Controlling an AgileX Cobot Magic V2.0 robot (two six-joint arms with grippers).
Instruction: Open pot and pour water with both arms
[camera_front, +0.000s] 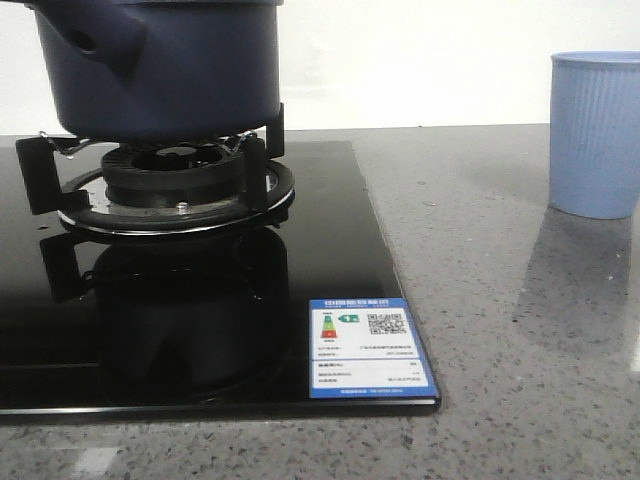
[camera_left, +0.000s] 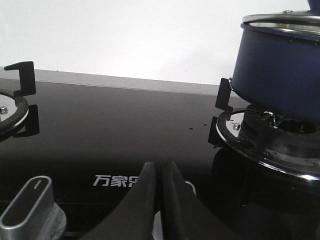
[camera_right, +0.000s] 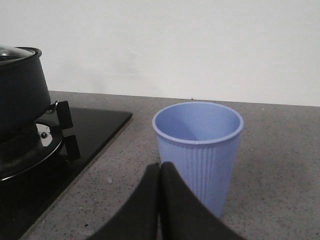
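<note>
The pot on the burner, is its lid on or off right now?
On. The pot carries a metal-rimmed lid across its top; both grippers are away from it.

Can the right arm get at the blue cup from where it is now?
Probably yes. The cup stands alone on the countertop, directly ahead of the right tool, whose fingers are shut; nothing lies between them.

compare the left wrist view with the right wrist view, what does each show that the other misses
Only the left wrist view shows the stove knob, a second burner's support, the white brand lettering and the shut left tool. Only the right wrist view shows the light blue cup, empty on the grey counter, and the shut right tool. Both show the lidded pot on its burner.
</note>
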